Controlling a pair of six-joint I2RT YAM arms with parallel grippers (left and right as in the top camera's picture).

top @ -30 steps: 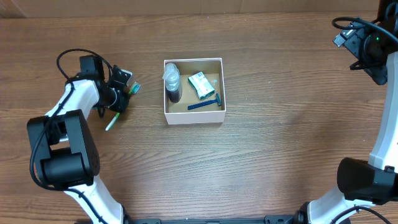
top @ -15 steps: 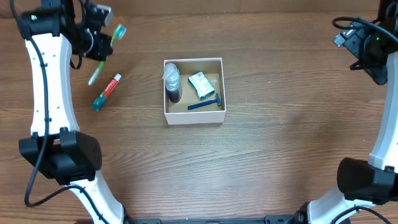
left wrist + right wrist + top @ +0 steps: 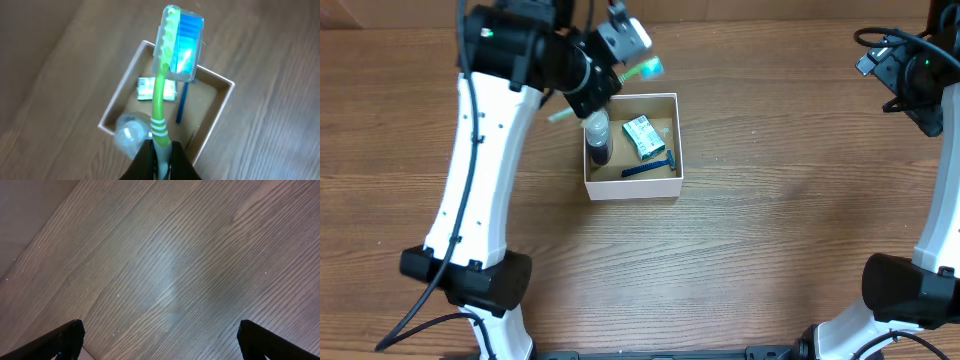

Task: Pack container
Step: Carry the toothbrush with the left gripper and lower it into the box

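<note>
— Watching the left end effector (image 3: 160,161) now: pinching the green toothbrush (image 3: 181,50) low on its handle, bristle end leading under a clear cap.

— Holding it where?

— Holding it in the air over the container's (image 3: 632,187) back-left corner, high above the left wall. Finding the container rear of centre on the counter (image 3: 750,260), near the back edge.

— Counting what inside?

— Counting one bottle (image 3: 599,138) against the left wall, one green-and-white carton (image 3: 642,137) toward the back, one blue razor (image 3: 648,167) along the front wall. Seeing bare brown floor by the right wall and through the middle. Counting one toothbrush only, and one container.

— Seeing room outside?

— Seeing plenty: wide bare counter to the right of the container and in front of it. Spotting the right end effector (image 3: 160,330) well apart at the far right rear, fingers spread wide over plain counter, gripping nothing.
</note>
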